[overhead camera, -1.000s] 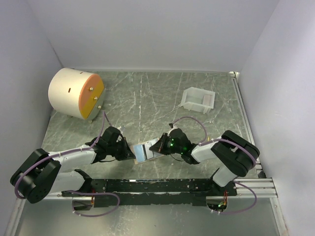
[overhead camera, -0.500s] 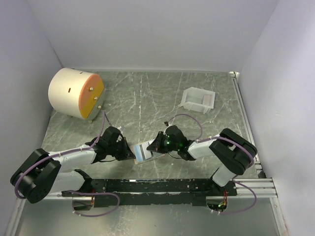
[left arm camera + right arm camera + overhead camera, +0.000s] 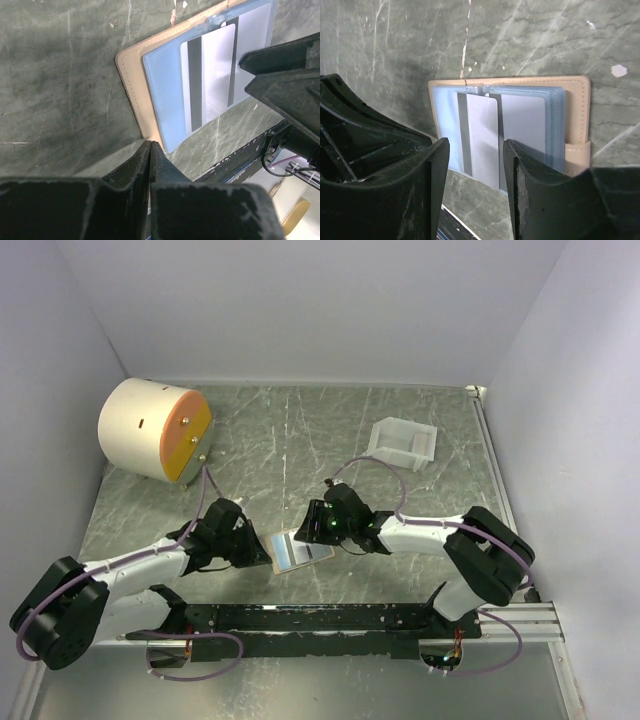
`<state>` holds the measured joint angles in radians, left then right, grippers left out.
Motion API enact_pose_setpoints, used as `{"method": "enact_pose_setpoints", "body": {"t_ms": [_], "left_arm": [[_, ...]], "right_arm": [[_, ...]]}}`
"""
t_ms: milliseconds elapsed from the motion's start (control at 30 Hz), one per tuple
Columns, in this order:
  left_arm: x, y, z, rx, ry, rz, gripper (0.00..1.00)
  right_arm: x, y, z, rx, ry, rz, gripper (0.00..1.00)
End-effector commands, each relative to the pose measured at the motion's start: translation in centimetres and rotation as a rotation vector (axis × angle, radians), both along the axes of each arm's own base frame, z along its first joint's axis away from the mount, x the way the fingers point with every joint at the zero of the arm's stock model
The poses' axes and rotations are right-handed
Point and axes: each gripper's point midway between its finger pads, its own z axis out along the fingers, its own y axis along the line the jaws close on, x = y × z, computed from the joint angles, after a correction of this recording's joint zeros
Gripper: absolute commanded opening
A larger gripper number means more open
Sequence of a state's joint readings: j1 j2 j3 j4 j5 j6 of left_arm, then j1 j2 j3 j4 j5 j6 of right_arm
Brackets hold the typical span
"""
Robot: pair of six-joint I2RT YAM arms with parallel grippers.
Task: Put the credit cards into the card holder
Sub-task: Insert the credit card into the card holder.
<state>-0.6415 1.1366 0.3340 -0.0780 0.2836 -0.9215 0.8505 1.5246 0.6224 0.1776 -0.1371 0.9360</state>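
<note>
Two credit cards (image 3: 207, 75) sit side by side in the open card holder (image 3: 577, 110) by the near edge, its length running left to right, theirs near to far. The left gripper (image 3: 150, 146) nips its left rim, fingers pressed together; the right gripper (image 3: 318, 530) hovers over the cards, jaws spread.

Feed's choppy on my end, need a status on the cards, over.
Left gripper shut at card holder edge. Right gripper open above it, empty. Credit cards lie on the open holder. No obstruction seen.
</note>
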Motion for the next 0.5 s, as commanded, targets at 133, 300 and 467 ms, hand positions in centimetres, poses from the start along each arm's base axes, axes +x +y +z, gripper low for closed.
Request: {"method": "enact_pose_setpoints", "body": {"t_ms": [133, 300, 467], "left_arm": [[0.5, 0.3, 0.0, 0.03, -0.009, 0.026, 0.11], [0.2, 0.2, -0.6, 0.026, 0.005, 0.013, 0.1], [0.2, 0.2, -0.9, 0.032, 0.009, 0.01, 0.1]], "right_arm": [[-1.0, 0.6, -1.0, -0.074, 0.002, 0.047, 0.48], [-1.2, 0.9, -1.5, -0.083, 0.005, 0.056, 0.48], [-1.8, 1.7, -1.5, -0.058, 0.012, 0.082, 0.48]]}}
